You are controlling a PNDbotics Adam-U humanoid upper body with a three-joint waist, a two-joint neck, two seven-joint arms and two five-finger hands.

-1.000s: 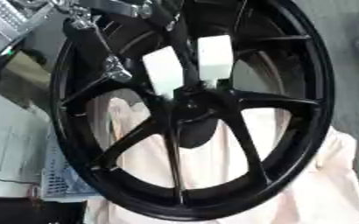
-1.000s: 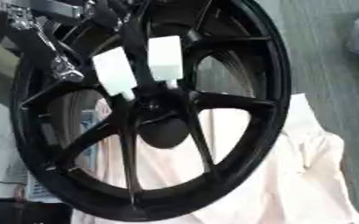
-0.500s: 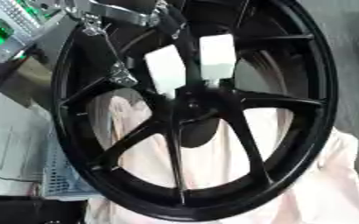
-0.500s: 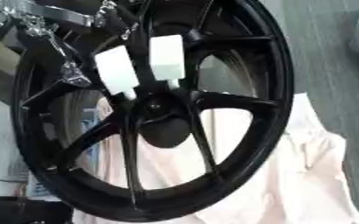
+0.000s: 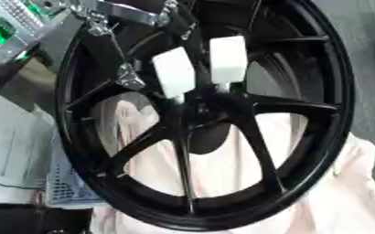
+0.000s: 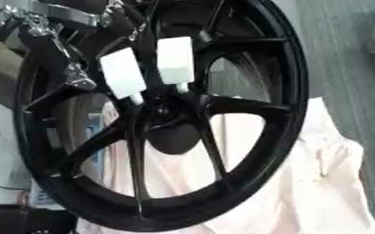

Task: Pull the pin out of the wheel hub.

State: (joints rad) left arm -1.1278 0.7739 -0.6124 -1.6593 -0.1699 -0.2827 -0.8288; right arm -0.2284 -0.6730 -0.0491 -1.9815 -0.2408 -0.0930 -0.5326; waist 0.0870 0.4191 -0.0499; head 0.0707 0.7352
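A large black spoked wheel (image 5: pixel 302 151) stands tilted across both views, resting on a pale pink cloth (image 6: pixel 327 173). Its hub (image 5: pixel 200 109) is at the centre where the spokes meet. My left hand (image 5: pixel 174 73) reaches in from the upper left, its black arm carrying a silver bracket (image 5: pixel 126 11). Two white blocks on the wheel point down at the hub, side by side with a small gap, their tips at the hub's upper edge. The pin cannot be made out among the black parts. The right hand shows in no view.
A grey device with a green lit panel (image 5: pixel 7 29) sits at the upper left behind the rim. White sheets (image 5: pixel 11 151) and a blue-white meshed box (image 5: pixel 62 187) lie at the left. Grey floor (image 6: pixel 343 59) runs along the right.
The silver bracket at the top has shifted slightly to the right. The white blocks stay at the hub and the wheel has not moved.
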